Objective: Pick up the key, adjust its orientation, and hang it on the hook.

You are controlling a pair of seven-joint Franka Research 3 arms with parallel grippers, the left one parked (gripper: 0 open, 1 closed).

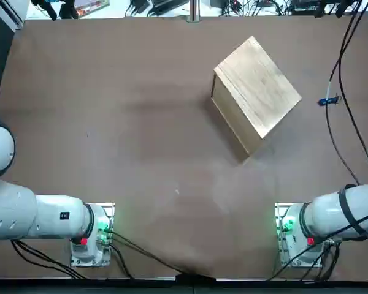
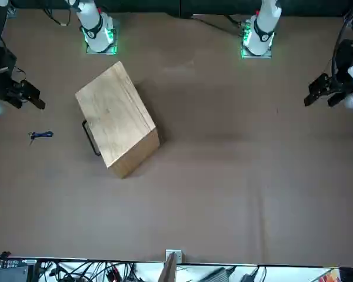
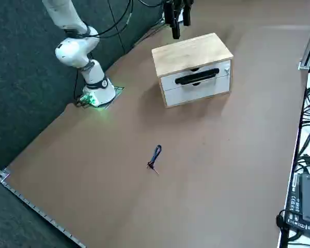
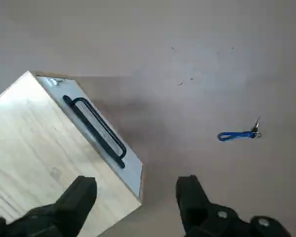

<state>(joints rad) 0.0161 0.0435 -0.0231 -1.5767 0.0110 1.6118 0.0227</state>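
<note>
Resting flat on the bench (image 1: 141, 202), the key (image 1: 332, 100) is located in the top view to the robot's right of the wooden box (image 1: 257, 92), well apart from it. Black cables (image 1: 341, 67) cross the picture beside the key, one of them passing across its blue head. The box sits at an angle to the bench edges. In the front view, the right pincer (image 2: 30, 104) is positioned above the bench at the robot's right side, near the key in the picture; the key is not between its fingers. A dark handle (image 2: 90, 138) projects from the box face turned toward the key's side. In the right side view, that face carries white drawer fronts (image 3: 196, 82), with a small fitting (image 3: 227, 70) near one upper corner. The key lies between this face and the near part of the bench, its blue head directed toward the box and its thin metal end directed away. In the right wrist view, the pincer is released: its two fingers stand wide apart with nothing gripped. The key lies on the bench beyond the fingertips, apart from the box, its metal end set at an angle to the blue loop.
</note>
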